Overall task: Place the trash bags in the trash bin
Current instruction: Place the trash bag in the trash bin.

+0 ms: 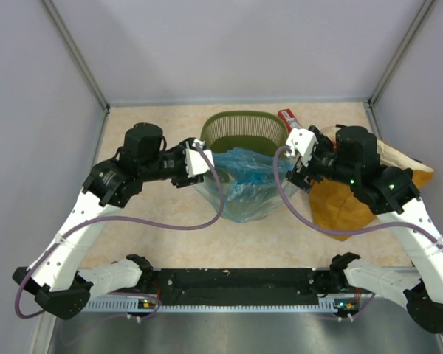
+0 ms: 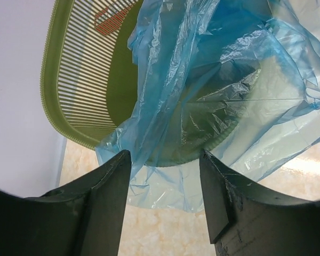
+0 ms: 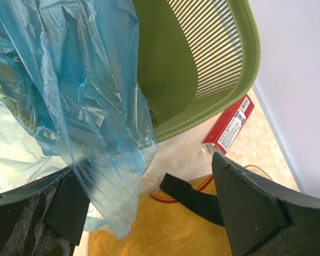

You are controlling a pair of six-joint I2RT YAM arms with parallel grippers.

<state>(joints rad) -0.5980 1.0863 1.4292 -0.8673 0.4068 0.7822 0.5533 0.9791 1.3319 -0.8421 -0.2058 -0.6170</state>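
Observation:
The olive-green mesh trash bin stands at the back middle of the table. A big crinkly light-blue trash bag is draped over its near rim, hanging partly inside and partly down the front onto the table. My left gripper is open at the bag's left edge. In the left wrist view the bag and bin lie just beyond the gripper, with the bag's edge between the jaws. My right gripper is open at the bag's right edge. In the right wrist view the bag hangs against its left finger beside the bin, and the gripper is not closed on it.
A mustard-orange sack with a black handle lies under and beside my right arm. A flat red box lies against the bin's right back side and shows in the right wrist view. Grey walls close in the table on three sides.

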